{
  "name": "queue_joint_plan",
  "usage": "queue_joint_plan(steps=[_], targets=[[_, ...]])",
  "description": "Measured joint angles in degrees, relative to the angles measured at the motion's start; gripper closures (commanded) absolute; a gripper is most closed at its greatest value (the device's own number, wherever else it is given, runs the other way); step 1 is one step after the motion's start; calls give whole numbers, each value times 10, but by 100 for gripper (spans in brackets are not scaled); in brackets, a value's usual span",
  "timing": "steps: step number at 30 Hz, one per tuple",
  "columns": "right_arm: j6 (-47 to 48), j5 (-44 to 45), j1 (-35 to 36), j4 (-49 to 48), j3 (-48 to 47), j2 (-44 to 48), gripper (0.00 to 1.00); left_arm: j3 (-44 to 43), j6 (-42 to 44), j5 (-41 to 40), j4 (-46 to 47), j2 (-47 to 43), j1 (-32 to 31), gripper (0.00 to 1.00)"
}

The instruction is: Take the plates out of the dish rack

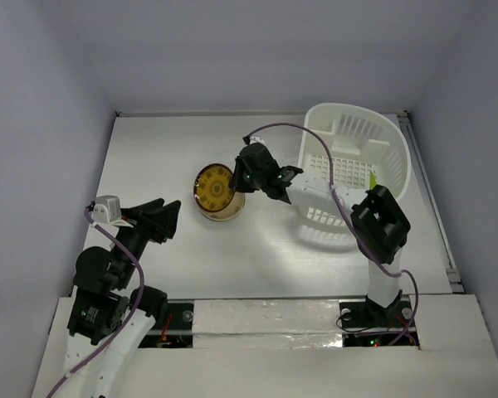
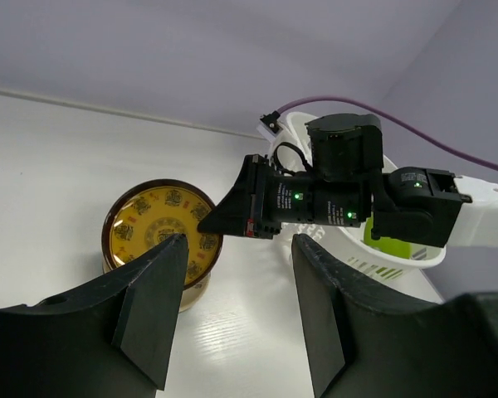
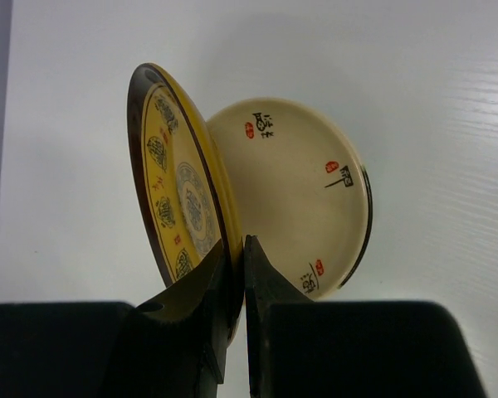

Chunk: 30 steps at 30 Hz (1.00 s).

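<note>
My right gripper (image 3: 236, 249) is shut on the rim of the amber-yellow plate (image 3: 178, 195), which has a dark rim and hangs tilted. Right under it a cream plate (image 3: 295, 186) lies flat on the table. From above, the yellow plate (image 1: 214, 189) and the right gripper (image 1: 244, 177) are at mid-table, left of the white dish rack (image 1: 394, 153). A lime green plate (image 1: 373, 178) stands in the rack. My left gripper (image 1: 171, 219) is open with nothing in it, to the lower left of the plates. Its view shows the yellow plate (image 2: 158, 228) ahead and the right gripper.
The white table (image 1: 149, 157) is closed in by pale walls at the back and both sides. A purple cable (image 1: 286, 128) loops from the right arm across the rack's left rim. The right arm's elbow (image 1: 380, 220) stands over the rack's near end.
</note>
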<state>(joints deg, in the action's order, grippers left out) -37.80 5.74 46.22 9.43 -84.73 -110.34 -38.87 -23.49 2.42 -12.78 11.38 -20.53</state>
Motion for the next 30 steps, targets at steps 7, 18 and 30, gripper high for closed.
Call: queue_joint_plan(steps=[7,18,30], targets=[[-38,-13,0,-52,31,-4,95,0,0,0,-2,1,0,50],[-63,-11,0,-65,69,-7,50,0,0,0,-2,1,0,50],[-24,46,16,1,91,39,40,0,0,0,-3,0,0,50]])
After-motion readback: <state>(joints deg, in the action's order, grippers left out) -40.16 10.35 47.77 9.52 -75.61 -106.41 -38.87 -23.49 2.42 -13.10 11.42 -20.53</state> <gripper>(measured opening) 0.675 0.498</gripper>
